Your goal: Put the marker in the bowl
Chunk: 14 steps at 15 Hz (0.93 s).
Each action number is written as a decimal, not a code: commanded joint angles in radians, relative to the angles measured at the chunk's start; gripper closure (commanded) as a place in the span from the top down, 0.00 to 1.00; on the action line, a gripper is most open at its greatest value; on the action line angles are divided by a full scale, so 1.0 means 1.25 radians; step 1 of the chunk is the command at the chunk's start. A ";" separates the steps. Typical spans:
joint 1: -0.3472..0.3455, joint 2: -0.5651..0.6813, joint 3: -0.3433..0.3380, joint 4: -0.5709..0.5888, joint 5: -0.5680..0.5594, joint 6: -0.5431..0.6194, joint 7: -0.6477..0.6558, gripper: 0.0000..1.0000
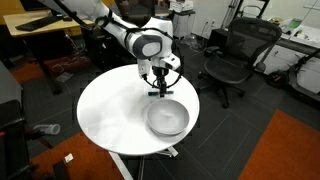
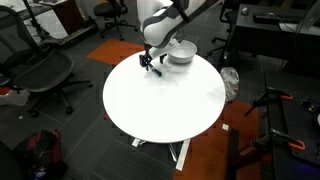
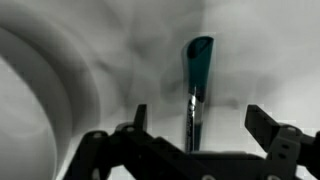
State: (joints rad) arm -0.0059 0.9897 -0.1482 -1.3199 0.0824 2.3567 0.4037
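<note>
The gripper (image 1: 157, 88) hangs low over the white table (image 1: 105, 115), just beside the bowl (image 1: 167, 119). In the wrist view its fingers (image 3: 262, 122) are spread wide. The teal marker (image 3: 197, 85) is between them, touching neither one, and it is outside the bowl.

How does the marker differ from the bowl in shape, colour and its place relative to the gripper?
The marker is a thin straight stick; the bowl is round and shallow. The marker is dark with a teal end; the bowl is grey. The marker lies inside the open gripper; the bowl stands beside it, untouched. Both rest on the white table.
</note>
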 commanded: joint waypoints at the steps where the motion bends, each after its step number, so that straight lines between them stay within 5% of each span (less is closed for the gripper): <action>1: 0.002 0.033 -0.007 0.067 -0.004 -0.059 0.028 0.72; 10: -0.001 0.062 -0.006 0.121 -0.005 -0.094 0.028 0.03; 14: 0.010 0.018 -0.008 0.087 -0.014 -0.111 0.021 0.05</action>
State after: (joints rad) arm -0.0055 1.0492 -0.1503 -1.2092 0.0821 2.2741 0.4045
